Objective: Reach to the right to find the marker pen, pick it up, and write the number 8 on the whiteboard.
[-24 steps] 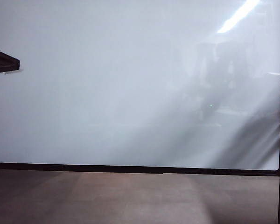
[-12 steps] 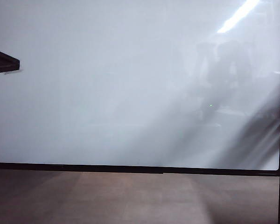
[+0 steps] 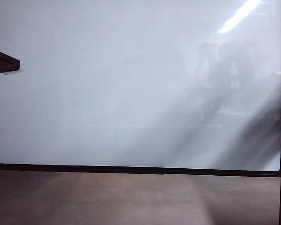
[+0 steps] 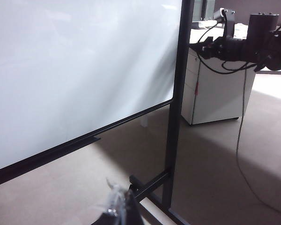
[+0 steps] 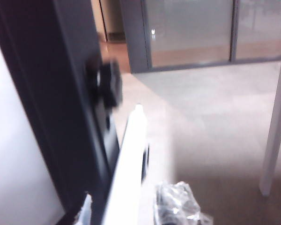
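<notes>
Exterior view: the whiteboard [image 3: 107, 84] fills nearly the whole pic, glossy white w/ thin black frame along the lower and right edges. No writing on it. A bright ceiling-light streak [image 3: 239, 16] mirrors at upper right; below that, dim grey reflections of the room, too vague to make out, plus a tiny green dot. A dark shelf edge [image 3: 3, 61] pokes in at the left, cut off by the pic border. Brownish floor [image 3: 131, 197] under the board. Neither arm nor gripper shows here.

Left wrist view: left gripper [image 4: 118, 206] sits at the pic edge, mostly cut off; only plastic-wrapped finger tips show, nothing visibly between them, can't tell how wide they stand. It's low, near the board's black stand post [image 4: 178, 93], board off to one side. Beyond the post, a white cabinet [image 4: 215, 89] and a black arm w/ cables [image 4: 243, 42] up high; beige floor, heavy shadow by the stand.

Right wrist view: blurred. Right gripper [image 5: 131, 206] is close beside the board's dark frame [image 5: 61, 93]. The marker pen [image 5: 129, 164], a white stick, lies between its plastic-wrapped fingers [image 5: 178, 206]; jaws part-way in, can't tell if they grip it yet. A black knob [image 5: 107, 84] sits on the frame. Behind: grey floor, glass partition [image 5: 192, 28], a white table leg [image 5: 276, 122] cut off at the edge.
</notes>
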You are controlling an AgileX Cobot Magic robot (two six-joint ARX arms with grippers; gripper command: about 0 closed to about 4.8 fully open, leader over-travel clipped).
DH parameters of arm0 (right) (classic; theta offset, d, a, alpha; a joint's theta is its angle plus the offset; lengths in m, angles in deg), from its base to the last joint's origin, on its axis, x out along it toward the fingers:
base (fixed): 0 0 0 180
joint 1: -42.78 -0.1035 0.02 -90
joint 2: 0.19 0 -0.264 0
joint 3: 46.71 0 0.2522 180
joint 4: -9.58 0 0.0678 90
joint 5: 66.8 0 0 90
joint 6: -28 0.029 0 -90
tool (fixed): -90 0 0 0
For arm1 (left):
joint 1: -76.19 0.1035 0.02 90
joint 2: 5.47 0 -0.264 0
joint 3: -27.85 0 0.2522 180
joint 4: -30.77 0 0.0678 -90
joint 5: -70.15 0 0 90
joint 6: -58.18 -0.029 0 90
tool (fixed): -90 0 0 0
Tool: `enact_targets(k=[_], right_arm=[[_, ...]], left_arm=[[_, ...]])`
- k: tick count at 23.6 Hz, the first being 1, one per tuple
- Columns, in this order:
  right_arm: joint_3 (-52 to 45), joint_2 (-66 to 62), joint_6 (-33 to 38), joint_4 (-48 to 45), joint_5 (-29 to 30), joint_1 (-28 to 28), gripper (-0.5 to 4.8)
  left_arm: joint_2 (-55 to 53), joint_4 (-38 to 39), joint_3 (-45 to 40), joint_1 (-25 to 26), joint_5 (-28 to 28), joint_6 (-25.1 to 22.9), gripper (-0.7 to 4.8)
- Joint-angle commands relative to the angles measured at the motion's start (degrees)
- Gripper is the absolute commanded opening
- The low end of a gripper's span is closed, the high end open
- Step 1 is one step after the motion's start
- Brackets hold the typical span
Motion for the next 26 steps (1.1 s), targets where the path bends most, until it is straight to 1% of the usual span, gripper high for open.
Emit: enact_targets(k=[1, 7, 10, 13, 14, 15, 17, 19, 20, 22, 23, 24, 26], right_arm=[[0.74, 0.22, 0.04, -0.13, 0.09, -0.15, 1.74], [0.76, 0.22, 0.0, 0.57, 0.04, -0.13, 1.74], [1.03, 0.22, 0.02, 1.09, 0.09, -0.13, 1.65], [1.07, 0.22, 0.0, 1.44, -0.48, -0.13, 0.38], [1.11, 0.22, 0.0, 1.66, -1.03, -0.13, 0.1], [1.11, 0.22, 0.0, 1.66, -1.01, -0.13, -0.06], [1.11, 0.24, 0.13, 1.05, -1.16, -0.13, -0.06], [1.07, 1.62, 3.04, -6.01, -4.22, 0.72, -0.06], [1.09, 3.39, 4.24, -6.32, -5.51, 1.2, -0.06], [1.05, 10.25, 6.67, -4.0, -5.49, 3.19, -0.06], [1.05, 16.76, 6.27, 0.07, -9.2, 4.2, -0.06], [1.05, 22.18, 6.25, 4.79, -11.72, 4.72, -0.06], [1.05, 32.5, 6.08, 14.91, -13.84, 5.35, -0.06]], left_arm=[[-0.07, -0.66, 0.04, 0.07, 0.07, 0.0, -0.05], [-0.07, -0.63, 0.04, 0.07, 0.07, 0.0, -0.05], [-0.07, -0.63, 0.04, 0.07, 0.07, 0.0, -0.05], [-0.07, -0.63, 0.04, 0.07, 0.07, 0.0, -0.05], [-0.07, -0.63, 0.04, 0.07, 0.07, 0.0, -0.05], [-0.07, -0.63, 0.04, 0.07, 0.07, 0.0, -0.05], [-0.07, -0.63, 0.04, 0.07, 0.07, 0.0, -0.05], [-0.07, -0.63, 0.04, 0.07, 0.07, 0.0, -0.05], [-0.07, -0.63, 0.04, 0.07, 0.07, 0.0, -0.05], [-0.07, -0.63, 0.04, 0.09, 0.07, 0.0, -0.05], [-0.07, -0.66, 0.04, 0.13, 0.07, 0.0, -0.05], [-0.07, -0.63, 0.04, 0.15, 0.07, 0.0, -0.05], [-0.07, -0.63, 0.04, 0.22, 0.07, 0.0, -0.05]])
